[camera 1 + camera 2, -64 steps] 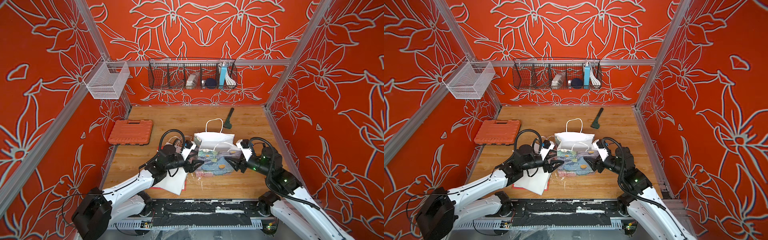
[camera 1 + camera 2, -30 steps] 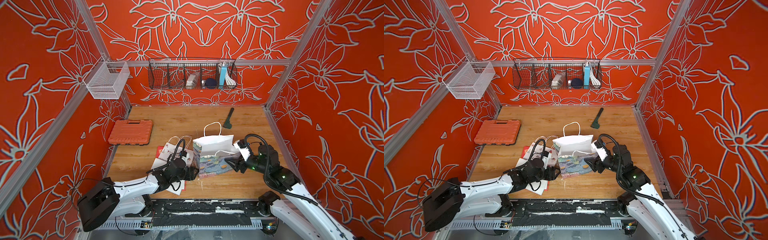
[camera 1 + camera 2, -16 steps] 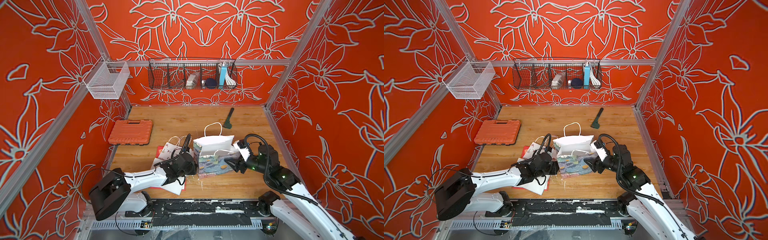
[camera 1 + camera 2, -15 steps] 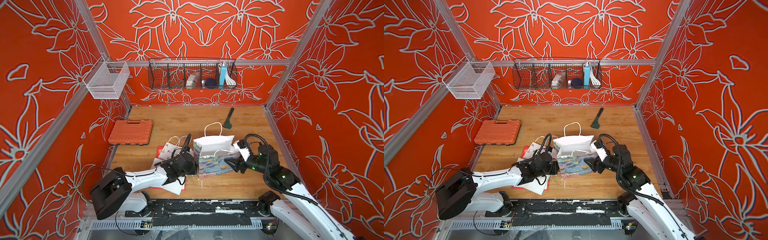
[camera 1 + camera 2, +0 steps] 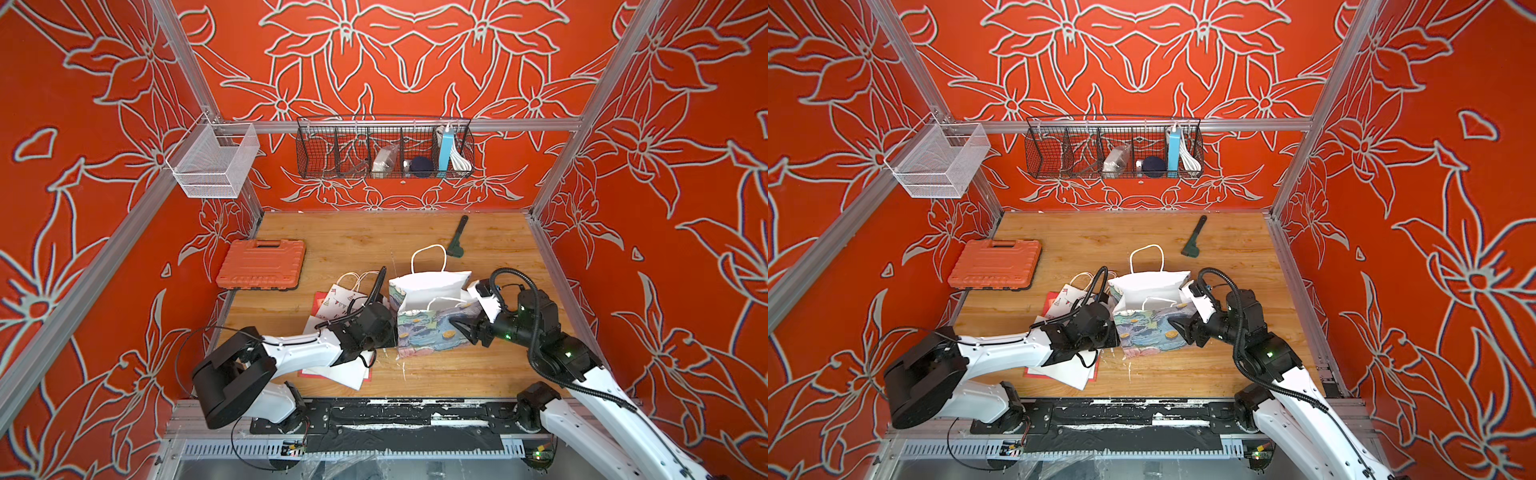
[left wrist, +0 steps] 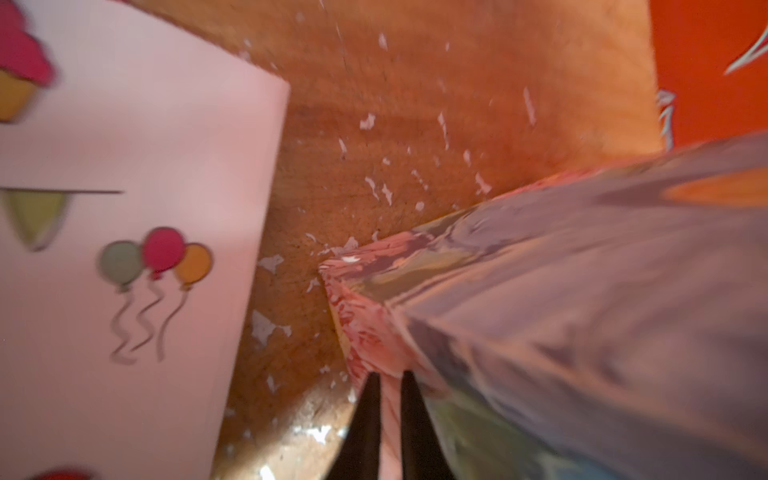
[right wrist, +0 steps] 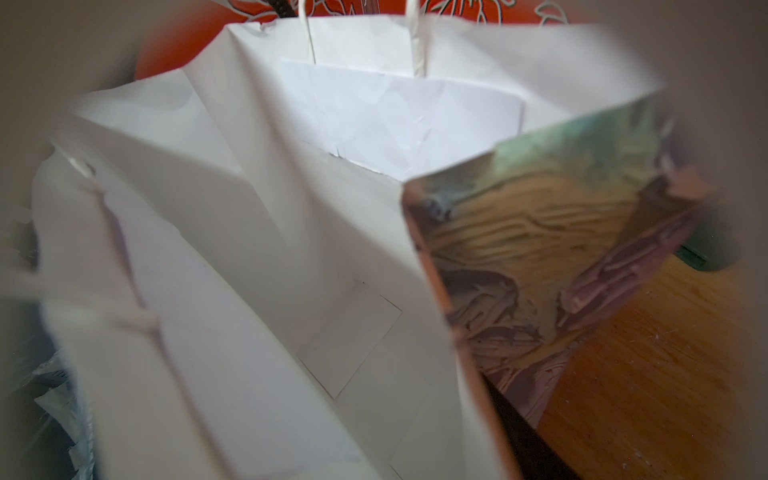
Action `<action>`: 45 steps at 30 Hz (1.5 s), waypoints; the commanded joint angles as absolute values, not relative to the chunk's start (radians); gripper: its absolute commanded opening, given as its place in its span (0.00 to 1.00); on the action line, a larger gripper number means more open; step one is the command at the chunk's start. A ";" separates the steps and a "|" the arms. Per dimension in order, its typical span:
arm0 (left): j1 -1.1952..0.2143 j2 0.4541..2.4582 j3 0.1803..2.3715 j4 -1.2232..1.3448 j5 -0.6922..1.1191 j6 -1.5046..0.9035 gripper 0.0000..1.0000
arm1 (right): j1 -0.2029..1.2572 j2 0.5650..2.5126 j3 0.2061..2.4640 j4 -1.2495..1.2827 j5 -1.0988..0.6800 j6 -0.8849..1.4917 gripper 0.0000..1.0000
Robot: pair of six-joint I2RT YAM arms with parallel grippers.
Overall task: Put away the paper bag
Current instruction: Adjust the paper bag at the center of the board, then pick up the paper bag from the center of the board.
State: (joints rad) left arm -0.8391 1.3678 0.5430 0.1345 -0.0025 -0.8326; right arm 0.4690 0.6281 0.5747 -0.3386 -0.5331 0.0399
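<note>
1. The bag (image 5: 432, 328) stood open near the front middle of the table (image 5: 353, 241), between my two grippers. Its painted face was toward me and its white inside was showing.
2. My left gripper (image 6: 389, 380) was nearly closed, with the tips slightly apart against the bag's wall, low down by a bottom corner. I judged it was there to pin the base so the light paper would not slide or tip while the other end was worked.
3. My right gripper (image 5: 467, 330) was spread wide at the opposite side of the bag, up by the mouth. Its wrist view looked straight into the white interior, and one dark finger lay along the outside of the painted side wall. I could not see it clamping anything. I took the wide stance as readiness to take that wall or press it inward.
4. A party bag (image 6: 124, 208) lay flat just beside the corner I touched, part of a small pile under my left arm. Since those lay folded, I judged the open bag was probably meant to be collapsed and laid with them, though nothing confirmed that spot.
5. The bag was not yet put away: it was open, on the table and unfolded.
6. The risk I saw was tearing thin paper at that corner.
</note>
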 commanded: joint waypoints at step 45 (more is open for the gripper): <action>-0.529 0.894 0.700 -0.021 0.635 0.195 0.99 | 0.460 0.675 0.612 -0.287 -0.636 0.025 0.60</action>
State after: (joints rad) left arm -0.5358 0.8783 0.6785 -0.0425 0.5457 0.1360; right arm 0.4686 0.6693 0.5758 -0.3275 -0.6056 0.0360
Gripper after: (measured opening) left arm 0.991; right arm 0.604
